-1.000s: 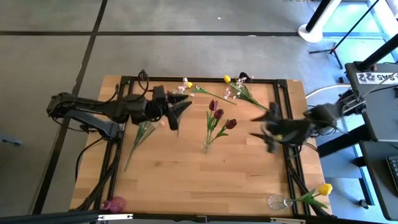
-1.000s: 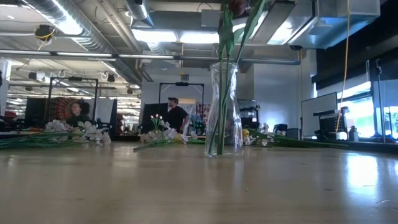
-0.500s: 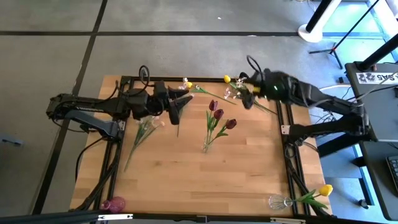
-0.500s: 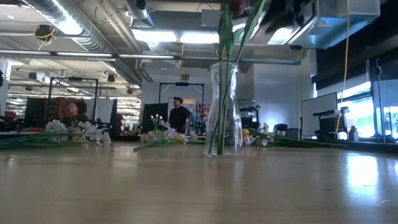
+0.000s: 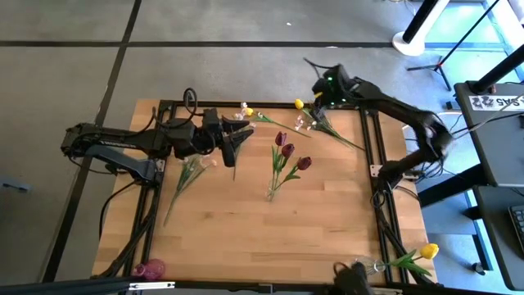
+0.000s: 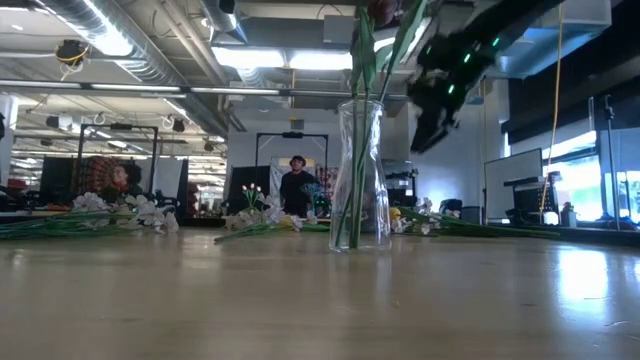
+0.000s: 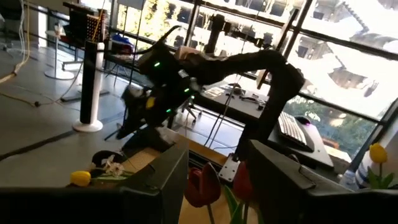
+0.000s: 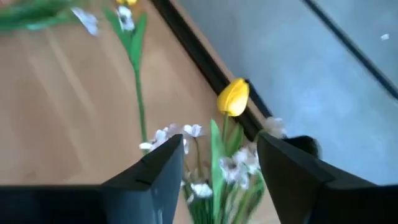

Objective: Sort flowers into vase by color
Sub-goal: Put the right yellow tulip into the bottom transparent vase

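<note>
Three dark red tulips [image 5: 287,151] stand in one glass vase [image 6: 360,175], three yellow tulips [image 5: 299,104] show, and two arms work.

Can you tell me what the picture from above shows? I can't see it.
The right gripper hovers open above a yellow tulip at the table's far edge. Dark red tulips stand in a vase mid-table, beside the left gripper.

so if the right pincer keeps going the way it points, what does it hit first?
Probably the yellow tulip and white blossom spray lying at the table's far edge; they sit right between the open right pincer fingers in its wrist view. Depth is unclear.
</note>
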Robot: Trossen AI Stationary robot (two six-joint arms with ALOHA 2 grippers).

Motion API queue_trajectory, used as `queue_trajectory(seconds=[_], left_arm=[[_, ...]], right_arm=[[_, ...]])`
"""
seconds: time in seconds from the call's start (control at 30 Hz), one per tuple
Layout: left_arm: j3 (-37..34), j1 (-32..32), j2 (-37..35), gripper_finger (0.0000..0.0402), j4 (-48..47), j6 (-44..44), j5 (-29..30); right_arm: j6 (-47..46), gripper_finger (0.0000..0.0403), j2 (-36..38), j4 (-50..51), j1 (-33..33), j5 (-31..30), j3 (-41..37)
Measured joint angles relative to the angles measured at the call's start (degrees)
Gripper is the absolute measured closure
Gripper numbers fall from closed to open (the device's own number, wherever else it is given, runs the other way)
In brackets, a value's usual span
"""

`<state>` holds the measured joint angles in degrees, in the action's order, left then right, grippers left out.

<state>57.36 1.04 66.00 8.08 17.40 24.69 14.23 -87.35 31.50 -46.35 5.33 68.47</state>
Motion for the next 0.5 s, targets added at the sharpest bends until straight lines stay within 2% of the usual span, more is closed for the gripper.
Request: queue_trajectory(seconds=[0.17, 0.27, 0.5], left_arm=[[0.0, -0.2, 0.0, 0.0241, 0.0, 3.8, 3.5], [0.0, -0.7, 0.0, 0.0241, 0.1, 5.0, 6.3], [0.0, -2.7, 0.0, 0.0241, 0.1, 9.3, 7.9]], right_arm=[[1.1, 0.0207, -9.3, -8.3, -2.3, 0.7, 0.0], [1.3, 0.0208, -13.5, -11.7, -3.4, 3.3, 0.0], [2.6, 0.0208, -20.1, -14.1, -3.6, 4.8, 0.0]])
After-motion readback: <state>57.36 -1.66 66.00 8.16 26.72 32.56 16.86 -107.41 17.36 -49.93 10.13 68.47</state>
